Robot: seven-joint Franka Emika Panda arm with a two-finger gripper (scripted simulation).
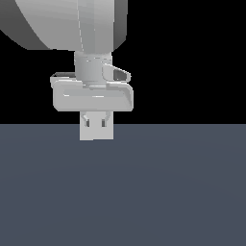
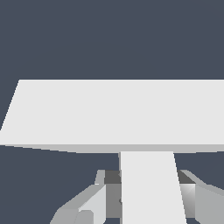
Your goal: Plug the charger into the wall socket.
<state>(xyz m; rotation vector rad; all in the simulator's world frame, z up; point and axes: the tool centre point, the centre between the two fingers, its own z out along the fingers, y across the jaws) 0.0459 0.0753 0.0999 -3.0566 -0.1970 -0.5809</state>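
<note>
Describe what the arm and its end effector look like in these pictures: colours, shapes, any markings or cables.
The arm is a smooth, rounded pale grey shell narrowing to a short cylindrical wrist. Below it sits a wide, flat, light grey body with rounded corners and a small dark-mouthed attachment on one side. The end effector has two short blocky grey fingers with darker inner faces. No cables, logos or markings show.
</note>
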